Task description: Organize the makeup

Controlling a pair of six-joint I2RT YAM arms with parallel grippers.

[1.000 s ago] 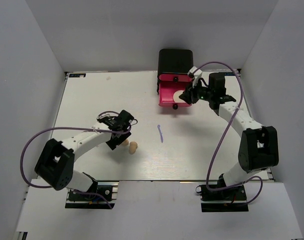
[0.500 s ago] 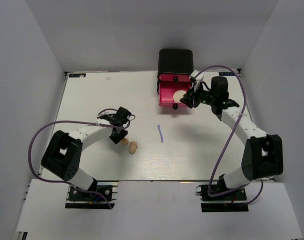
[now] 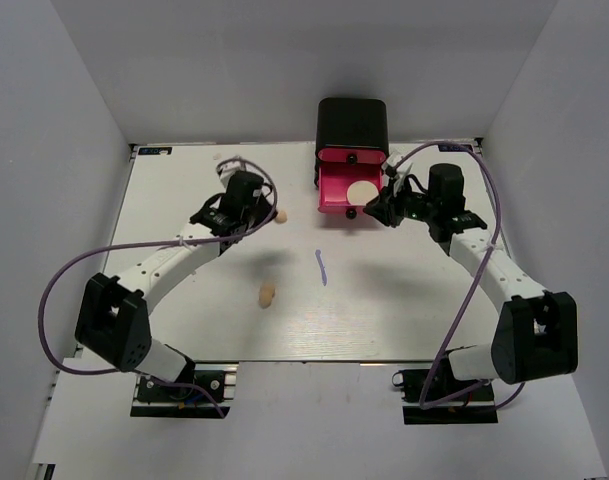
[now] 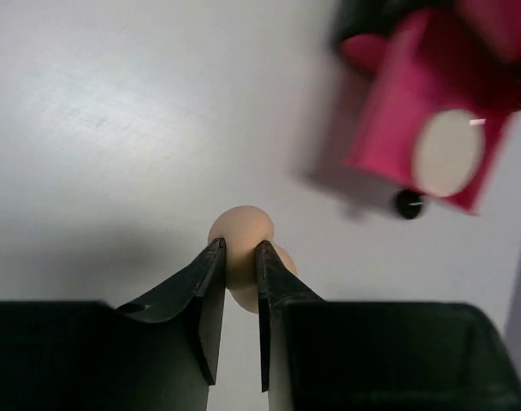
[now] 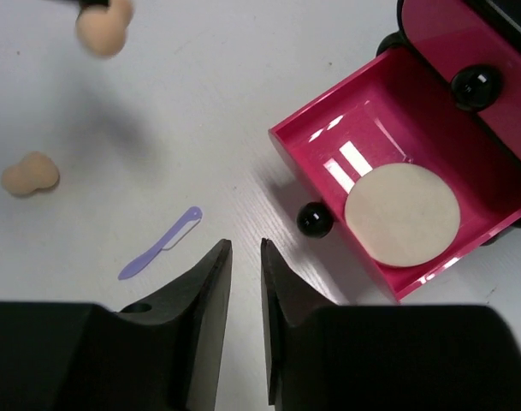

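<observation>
A robotics lab: white walls (image 3: pixel 234 70) box a table (image 3: pixel 384 310) bearing arms (image 3: pixel 169 265).

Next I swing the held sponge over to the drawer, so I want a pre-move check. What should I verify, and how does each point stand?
1. Left gripper shut on the peach sponge: ok, pinched between both fingers.
2. Pink drawer open: ok.
3. Room beside the round puff: ok, bare drawer floor shows.
4. Right gripper out of the way: cannot tell; it is empty but close to the drawer front.
5. Second sponge and purple stick off the path: ok, both lie on the table nearer the arms.
</observation>
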